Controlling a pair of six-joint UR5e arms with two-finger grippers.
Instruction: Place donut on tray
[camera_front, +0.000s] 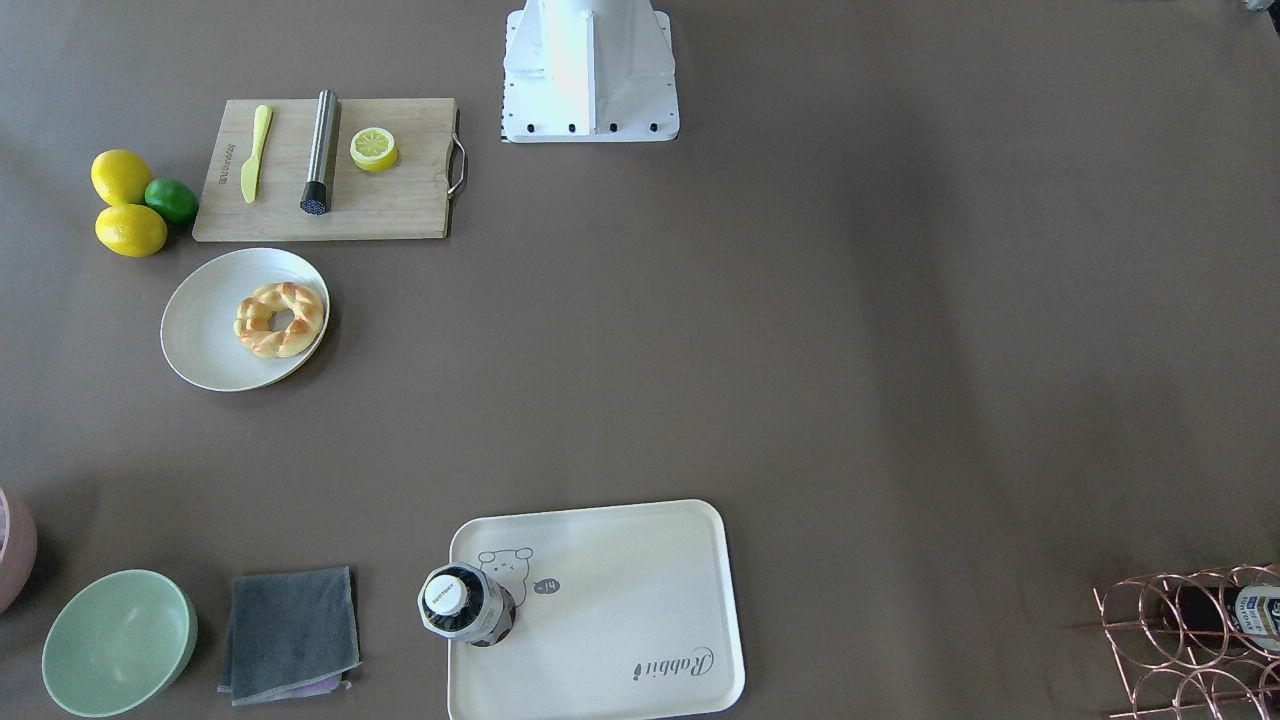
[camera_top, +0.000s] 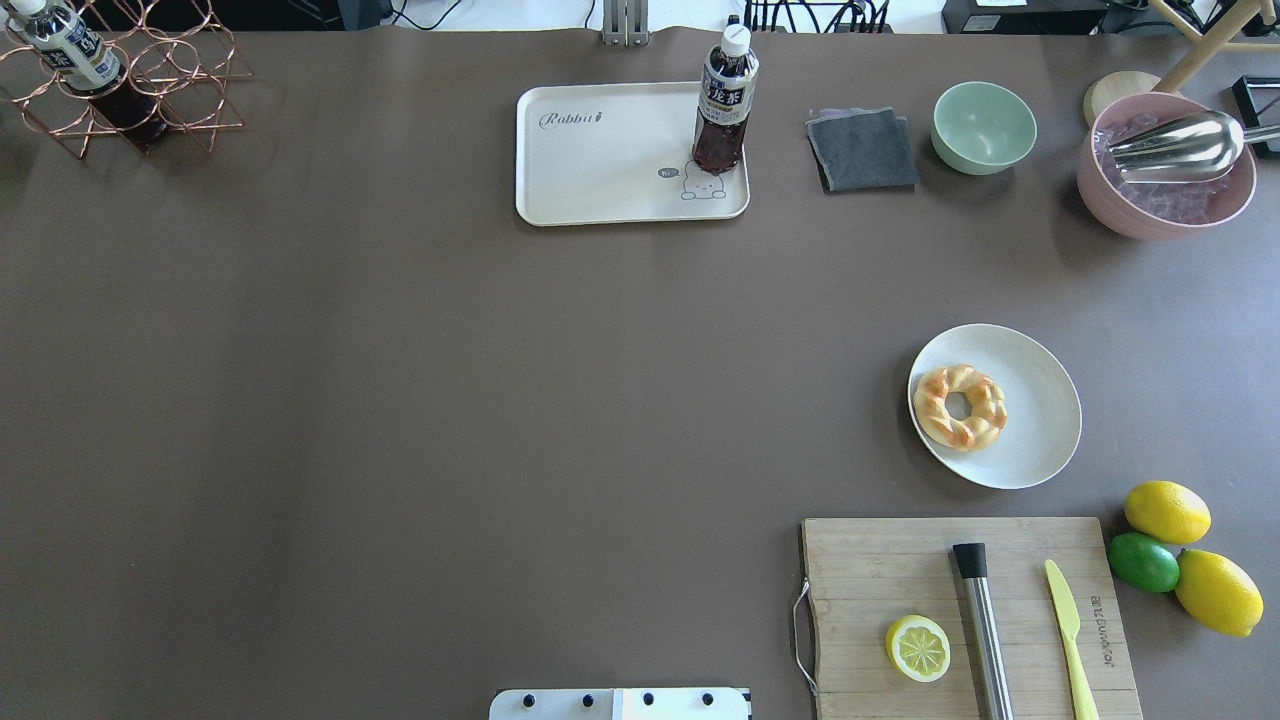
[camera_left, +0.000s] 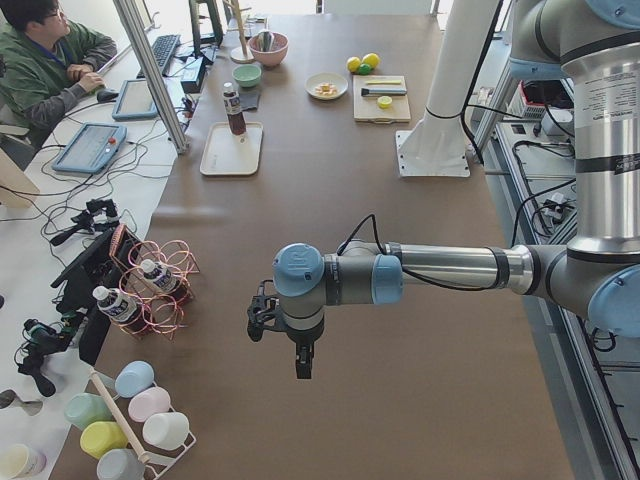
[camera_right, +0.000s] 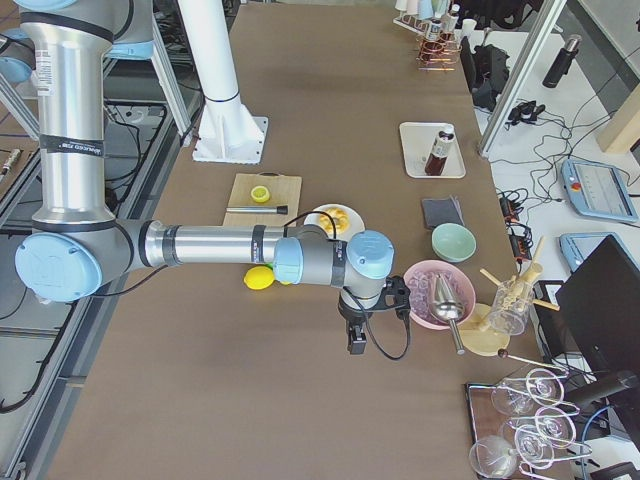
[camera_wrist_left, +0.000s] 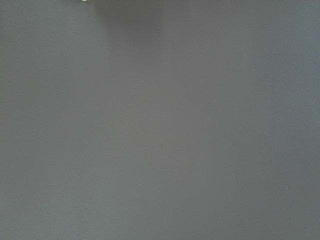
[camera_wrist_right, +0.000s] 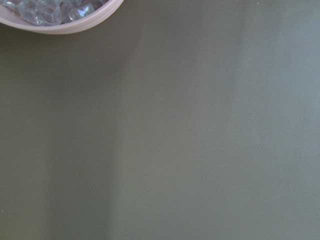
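The golden-brown braided donut lies on a round off-white plate; it also shows in the overhead view. The cream tray with the bear drawing lies at the table's operator-side edge. A dark tea bottle stands on the tray's corner by the bear. My left gripper hangs over bare table far from both. My right gripper hangs beside the pink bowl. Both show only in the side views, so I cannot tell if they are open or shut.
A wooden cutting board holds a lemon half, a steel cylinder and a yellow knife. Two lemons and a lime lie beside it. A grey cloth, a green bowl and a copper wire rack stand along the operator-side edge.
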